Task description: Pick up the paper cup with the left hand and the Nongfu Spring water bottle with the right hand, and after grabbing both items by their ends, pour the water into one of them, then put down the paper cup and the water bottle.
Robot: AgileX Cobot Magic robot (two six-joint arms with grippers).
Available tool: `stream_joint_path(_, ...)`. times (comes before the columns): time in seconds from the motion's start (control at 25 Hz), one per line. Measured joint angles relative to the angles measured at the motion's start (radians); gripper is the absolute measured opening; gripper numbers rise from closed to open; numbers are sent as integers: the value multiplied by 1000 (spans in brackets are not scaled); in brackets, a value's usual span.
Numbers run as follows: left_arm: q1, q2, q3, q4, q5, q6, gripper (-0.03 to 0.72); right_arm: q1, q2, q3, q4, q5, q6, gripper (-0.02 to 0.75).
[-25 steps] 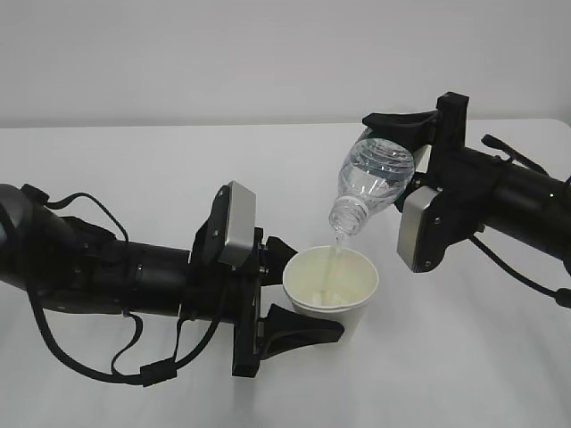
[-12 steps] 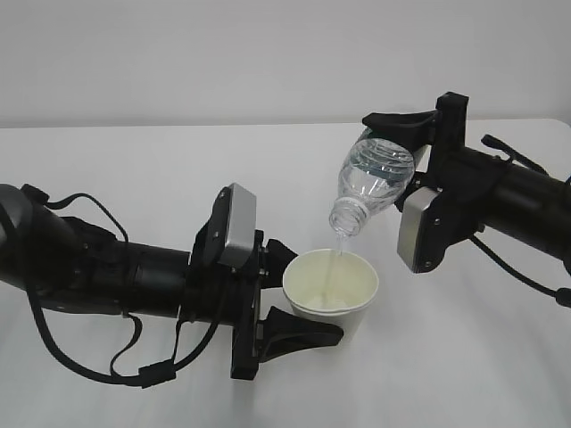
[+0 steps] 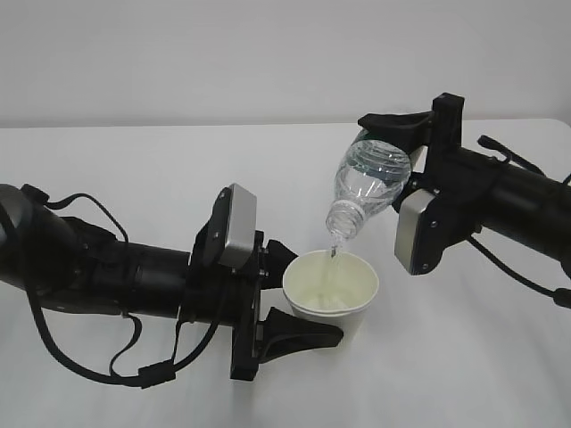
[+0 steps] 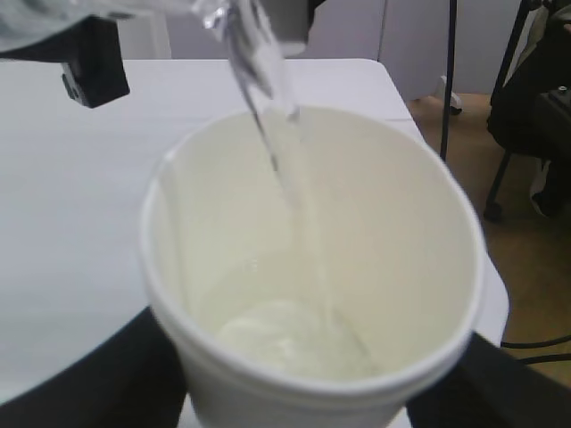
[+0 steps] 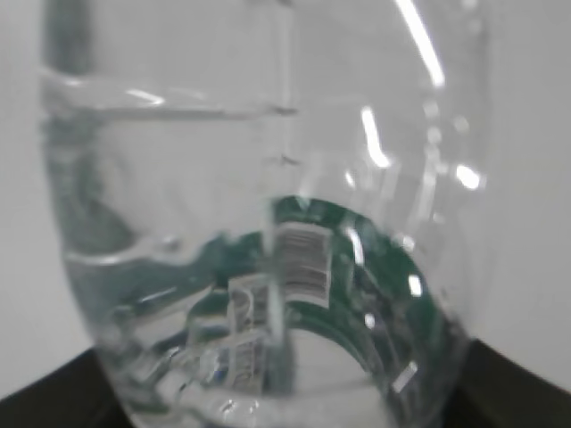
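Left end effector clamped on paper cup, held above surface. Right end effector clamped on Nongfu Spring water bottle base, neck tilted over cup rim. Water stream thin. Risks: bottle drift puts stream outside rim; squeeze buckles cup; overtilt splashes.

Left hand lies low and near horizontal, reaching rightward; its gripper has jaws spread, clamped on the paper cup. Right hand enters from the right, raised higher; its gripper grips the tilted Nongfu Spring water bottle at the base.
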Motion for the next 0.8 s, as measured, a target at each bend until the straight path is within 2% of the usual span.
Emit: stream_joint_path(0.8,0,0,0,25,0,-15,483,0,0,0,0,0,-2,463)
